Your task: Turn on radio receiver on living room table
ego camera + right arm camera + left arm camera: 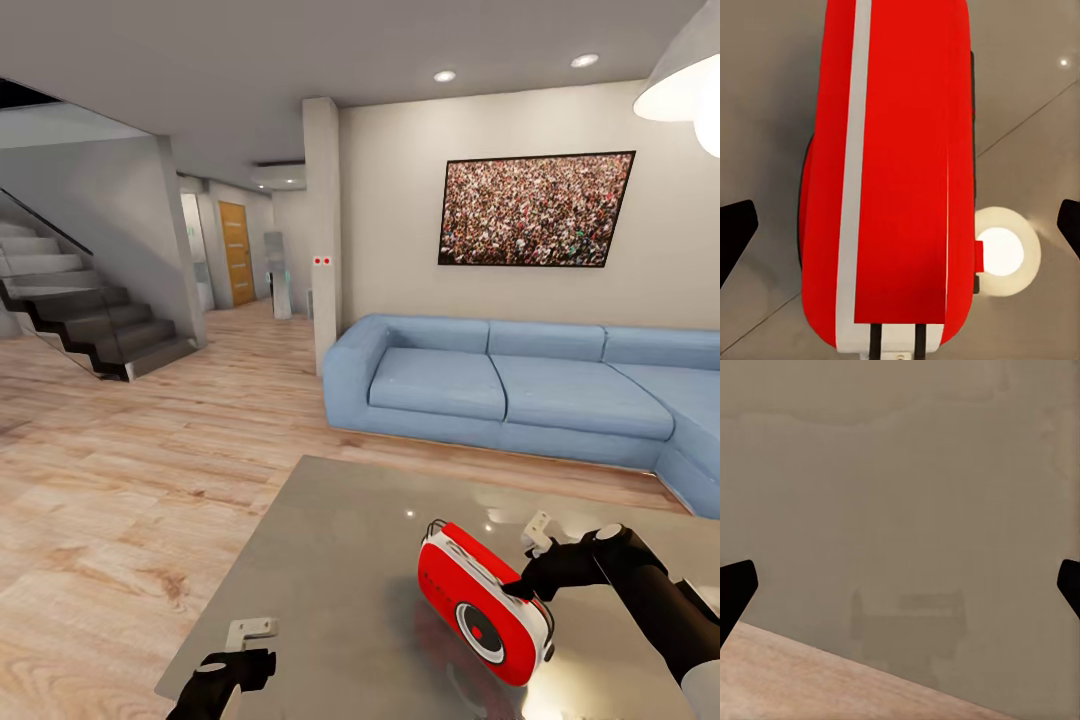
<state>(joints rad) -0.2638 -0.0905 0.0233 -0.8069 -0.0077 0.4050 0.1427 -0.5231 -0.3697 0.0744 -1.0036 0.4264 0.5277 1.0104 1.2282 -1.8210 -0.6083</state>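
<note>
Right pincer (537, 533) wide open just above the radio receiver (484, 602) — left pincer (250, 632) open, empty.

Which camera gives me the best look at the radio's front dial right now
The head view: the radio receiver stands on the table with its round front dial facing the camera, centre red. The right wrist view shows only its red edge and white trim. The left wrist view shows bare tabletop and floor.

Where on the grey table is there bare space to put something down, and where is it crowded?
The table is bare between its far edge, the one toward the sofa, and the radio receiver, and across its left part down to the left gripper. It is crowded near the right side, where the right gripper reaches the radio.
</note>
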